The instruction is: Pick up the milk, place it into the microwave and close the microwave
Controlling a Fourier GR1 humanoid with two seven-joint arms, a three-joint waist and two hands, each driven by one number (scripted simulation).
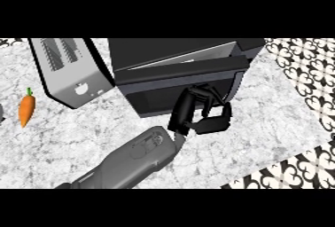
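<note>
No legible text, brand, number or sign found. The microwave [177,66] beyond the left hand bears none. The toaster [68,68], far to that hand's left, shows slots and a knob, unmarked.

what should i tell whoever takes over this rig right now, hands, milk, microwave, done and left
Only one hand shows, on a grey forearm coming up from the lower edge; it is the left hand. Its fingers are curled and sit against the front of the microwave, at the door. No other hand is in view.
Milk: not visible anywhere on the counter; whether it is inside the microwave cannot be told.
The door looks nearly shut, with a narrow gap along its top edge.
Left: confirm the milk is inside, then finish pushing the door closed.
A toaster and a carrot lie to the left, untouched.
</note>
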